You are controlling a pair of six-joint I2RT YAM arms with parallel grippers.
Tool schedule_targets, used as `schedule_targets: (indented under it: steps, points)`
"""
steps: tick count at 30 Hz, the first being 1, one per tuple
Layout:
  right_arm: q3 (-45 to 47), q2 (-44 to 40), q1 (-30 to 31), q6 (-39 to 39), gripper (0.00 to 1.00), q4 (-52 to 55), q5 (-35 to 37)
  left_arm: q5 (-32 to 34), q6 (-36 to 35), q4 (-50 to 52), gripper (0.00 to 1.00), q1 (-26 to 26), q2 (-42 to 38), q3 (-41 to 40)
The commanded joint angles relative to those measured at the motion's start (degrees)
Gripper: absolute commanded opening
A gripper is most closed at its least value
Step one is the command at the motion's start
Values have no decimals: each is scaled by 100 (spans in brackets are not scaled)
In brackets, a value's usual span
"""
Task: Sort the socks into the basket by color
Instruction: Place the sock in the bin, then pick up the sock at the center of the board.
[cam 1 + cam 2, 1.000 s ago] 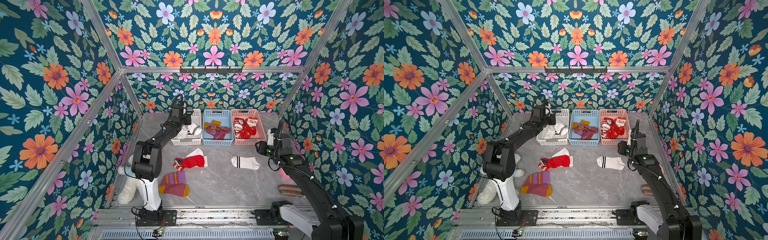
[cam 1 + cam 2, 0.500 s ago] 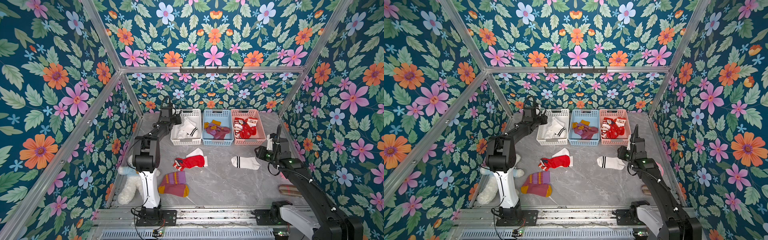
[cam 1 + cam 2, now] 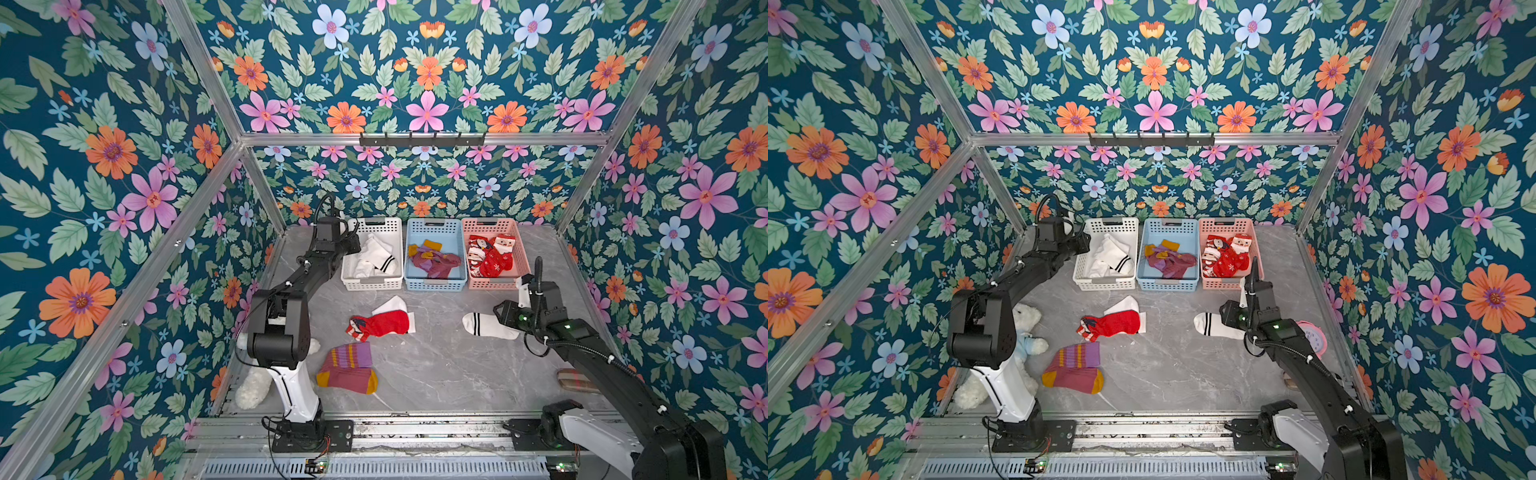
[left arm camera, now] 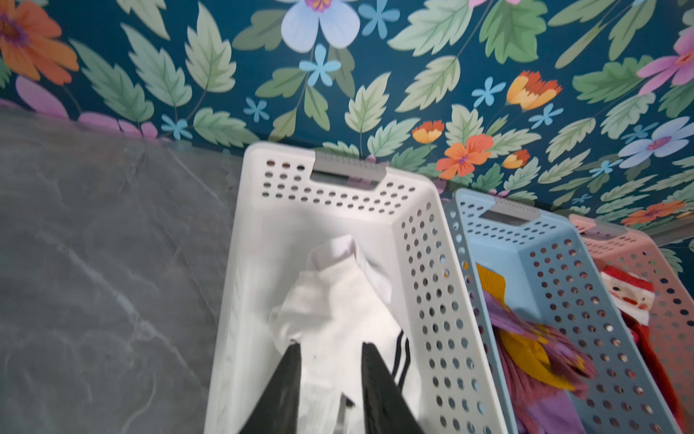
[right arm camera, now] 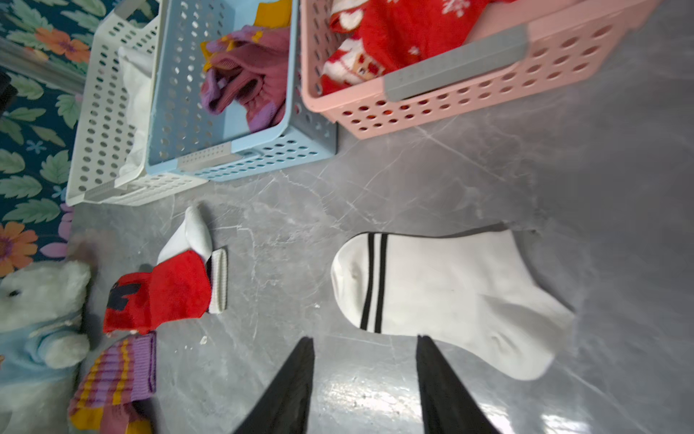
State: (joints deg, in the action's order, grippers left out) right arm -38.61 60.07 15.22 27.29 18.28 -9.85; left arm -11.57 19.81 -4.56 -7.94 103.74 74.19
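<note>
L hand [image 4: 330, 379] hangs over the white basket [image 3: 374, 225], back-left of the surface [image 3: 436, 374]. Its fingers [image 4: 289, 383] stand a bit apart, nothing pinched. White socks [image 4: 338, 300] w/ black stripes lie in that basket right under the gap. Can't tell if the tips brush the fabric.

R hand [image 5: 364, 360] is spread & empty, low over the surface, just beside the loose white sock [image 5: 443, 297]. That sock lies flat, two black stripes near the toe, in front of the pink basket [image 3: 492, 227]. One tip sits at the sock's edge in the wrist view; contact unclear.

3 baskets stand in a row along the back wall, side by side: white, blue basket [image 3: 434, 227] in the middle, pink. Blue one holds maroon socks [image 3: 436, 262] w/ purple & mustard bits. Pink one holds red Santa socks [image 3: 492, 257].

Also loose on the surface: a red sock [image 3: 382, 324] mid-surface, lying partly over another white sock [image 3: 390, 304], & a striped maroon sock [image 3: 349, 368] nearer the front, close to the L arm's base.

Teddy bear [image 3: 1030, 320] in a blue shirt sits behind the L arm at the surface's left edge. Plaid item [image 3: 575, 380] lies by the right edge, next to the R arm.
</note>
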Motion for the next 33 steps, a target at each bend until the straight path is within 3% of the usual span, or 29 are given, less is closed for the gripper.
schedule_targets:
  steps: [1,9,18,28,33]
  points:
    - [-74,308,451,301,47,-540,85,32,462,-18,32,-11,-389,-503]
    - [-804,1690,2015,462,47,-1243,416,458,713,137,32,-321,-1305,-1506]
    - [-2167,3426,3436,409,46,-1761,483,611,802,289,34,-322,-1584,-2029]
    - [-3490,4927,4102,357,45,-1694,251,621,813,341,36,-259,-1717,-2170]
    - [-3665,4975,4077,401,44,-1260,703,556,787,333,36,-236,-1693,-2159]
